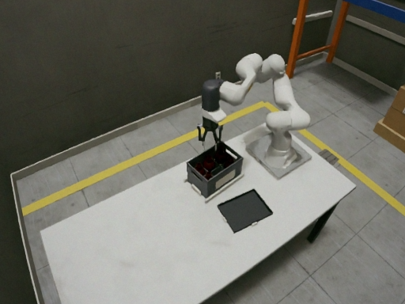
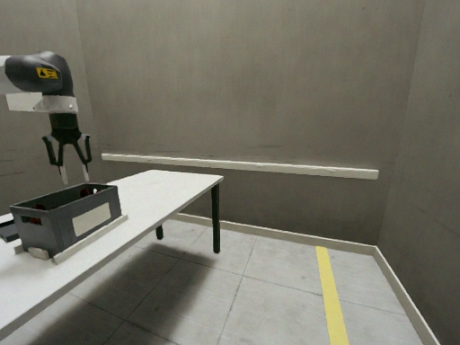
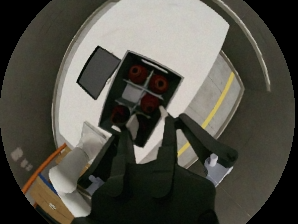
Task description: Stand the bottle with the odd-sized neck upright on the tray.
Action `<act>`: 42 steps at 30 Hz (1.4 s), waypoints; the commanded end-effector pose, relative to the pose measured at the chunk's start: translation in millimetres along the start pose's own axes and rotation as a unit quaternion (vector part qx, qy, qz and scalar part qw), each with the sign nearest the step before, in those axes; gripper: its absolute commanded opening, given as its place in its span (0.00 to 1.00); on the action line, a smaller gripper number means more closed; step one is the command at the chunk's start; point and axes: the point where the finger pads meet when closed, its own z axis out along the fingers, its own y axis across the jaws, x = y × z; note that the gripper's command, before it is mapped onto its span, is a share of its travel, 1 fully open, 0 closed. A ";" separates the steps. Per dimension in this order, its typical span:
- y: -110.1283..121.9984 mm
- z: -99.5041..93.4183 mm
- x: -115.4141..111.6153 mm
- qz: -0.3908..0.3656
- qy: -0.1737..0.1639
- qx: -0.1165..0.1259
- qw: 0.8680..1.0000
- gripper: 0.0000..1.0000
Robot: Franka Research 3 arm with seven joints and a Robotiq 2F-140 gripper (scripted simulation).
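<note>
Above the crate's end nearest the arm base, gripper [image 1: 210,146] [image 2: 75,179] [image 3: 148,115] points straight down, fingers partway apart w/ a gap btwn them, nothing held. Fingertips sit just over the rim in the exterior view. Wrist view: one fingertip covers part of the crate's inside, the other is near its long side; can't tell if either touches anything.

Crate [image 1: 206,185] [image 2: 45,229] [image 3: 176,90], dark gray w/ a pale label on one long side, stands upright on the white table [image 1: 158,222] [image 2: 171,189] [image 3: 150,25]. Light strips [image 1: 225,188] [image 2: 92,238] run along its foot.

Inside, 4 dark red bottles [image 3: 137,73] show btwn the gray dividers [image 3: 148,90]: 2 at the far end, 1 mid-crate, 1 near the fingers, partly in shadow. A 5th can't be made out; the near corner is dark & partly behind the fingers. All 4 look upright. Odd neck: too small to tell, so which bottle is the task's one is unclear, but the visible ones are in the crate.

Tray [image 1: 245,210] [image 2: 8,230] [image 3: 98,72], black, flat, lies on the table apart from the crate, no bottle on it. Small light pieces [image 1: 255,223] sit at its edge.

Arm base plate [image 1: 279,173], gray, is at the table's end, near the crate. Beyond: yellow floor line [image 1: 119,163] [image 2: 330,292] [image 3: 218,102], orange rack post [image 1: 297,39].
</note>
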 end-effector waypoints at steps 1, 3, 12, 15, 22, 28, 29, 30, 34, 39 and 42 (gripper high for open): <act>1.7 0.6 -0.3 0.001 -0.001 -0.002 1.000 0.44; 1.7 1.3 -0.3 0.001 -0.001 -0.002 1.000 0.44; 1.7 5.7 -0.3 0.001 -0.001 -0.002 1.000 0.44; 1.8 8.6 -0.3 0.001 -0.001 -0.002 1.000 0.44; 1.8 17.2 -0.3 0.001 -0.001 -0.002 1.000 0.44; 1.9 22.6 -0.3 0.001 -0.001 -0.002 1.000 0.44; 1.9 24.0 -0.3 0.001 -0.001 -0.002 1.000 0.44; 1.9 25.3 -0.3 0.001 -0.001 -0.002 1.000 0.44; 1.9 30.6 -0.3 0.001 -0.001 -0.002 1.000 0.44; 2.0 36.2 -0.3 0.001 -0.001 -0.002 1.000 0.44; 2.0 37.1 -0.3 0.001 -0.001 -0.002 1.000 0.44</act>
